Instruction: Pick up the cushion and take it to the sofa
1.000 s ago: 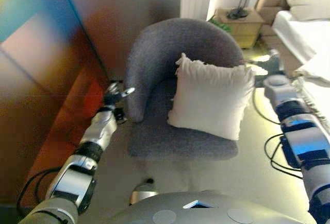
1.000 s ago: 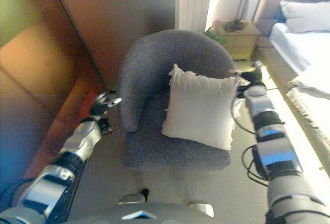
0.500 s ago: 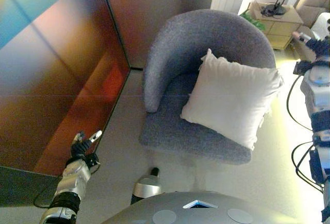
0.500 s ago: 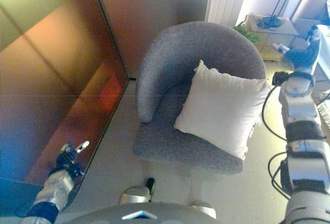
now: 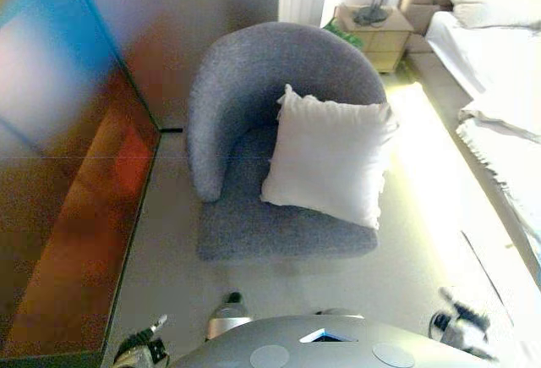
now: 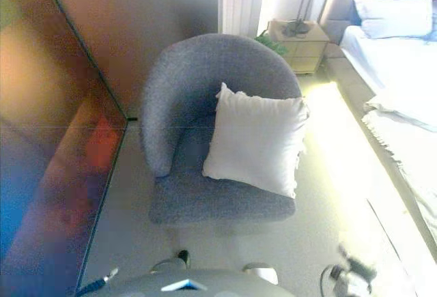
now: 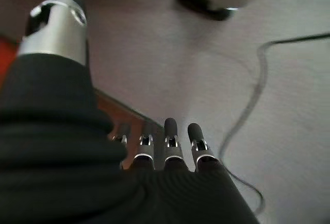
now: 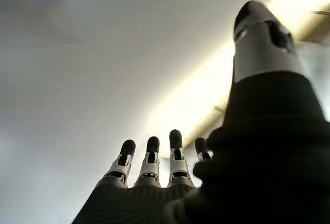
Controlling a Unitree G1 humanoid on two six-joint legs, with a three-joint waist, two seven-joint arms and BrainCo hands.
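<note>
The white cushion (image 5: 329, 156) leans tilted on the grey armchair (image 5: 254, 106), one corner pointing up. Left hand (image 7: 165, 149) and right hand (image 8: 152, 167) hang empty, fingers straight.

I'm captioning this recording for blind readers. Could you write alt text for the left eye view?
A white square cushion leans against the curved back of a grey armchair, untouched. The robot's left hand and right hand hang low at the bottom corners, far from it. A bed and a nightstand stand beyond.
</note>
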